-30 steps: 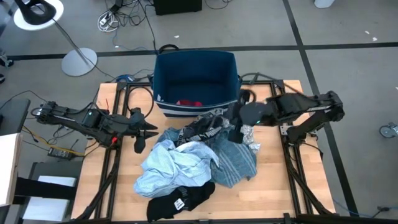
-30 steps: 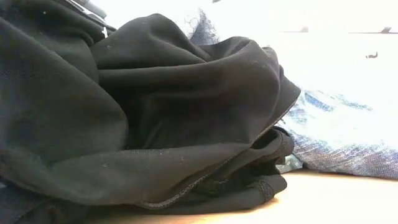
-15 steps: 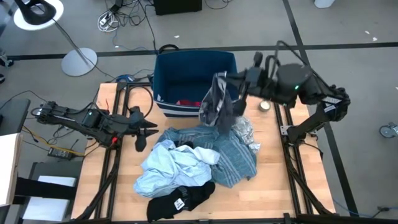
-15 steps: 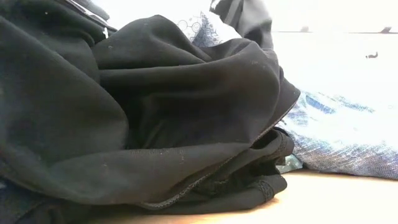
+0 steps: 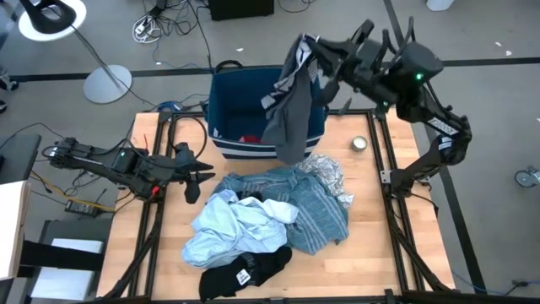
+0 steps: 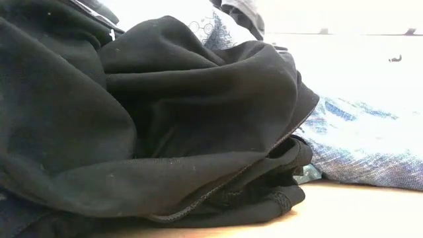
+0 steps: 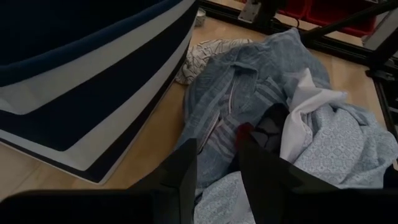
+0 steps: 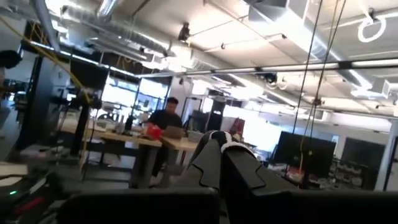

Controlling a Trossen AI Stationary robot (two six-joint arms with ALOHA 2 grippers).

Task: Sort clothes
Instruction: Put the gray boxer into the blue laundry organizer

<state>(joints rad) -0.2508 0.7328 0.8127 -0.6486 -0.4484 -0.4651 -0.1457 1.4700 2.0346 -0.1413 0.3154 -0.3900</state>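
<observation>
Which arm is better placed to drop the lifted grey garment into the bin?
Right: its pincer holds the grey garment hanging over the blue bin. The left pincer waits beside the pile.

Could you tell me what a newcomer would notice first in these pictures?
The right gripper, raised high over the blue bin, dangles a dark grey garment above it. Below, a heap of clothes covers the table's middle, while the left gripper waits open at its left edge.

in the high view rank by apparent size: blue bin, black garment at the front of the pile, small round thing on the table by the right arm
1. blue bin
2. black garment
3. small round thing

The bin is partly hidden by the grey garment hanging from the right gripper, yet clearly largest.
</observation>
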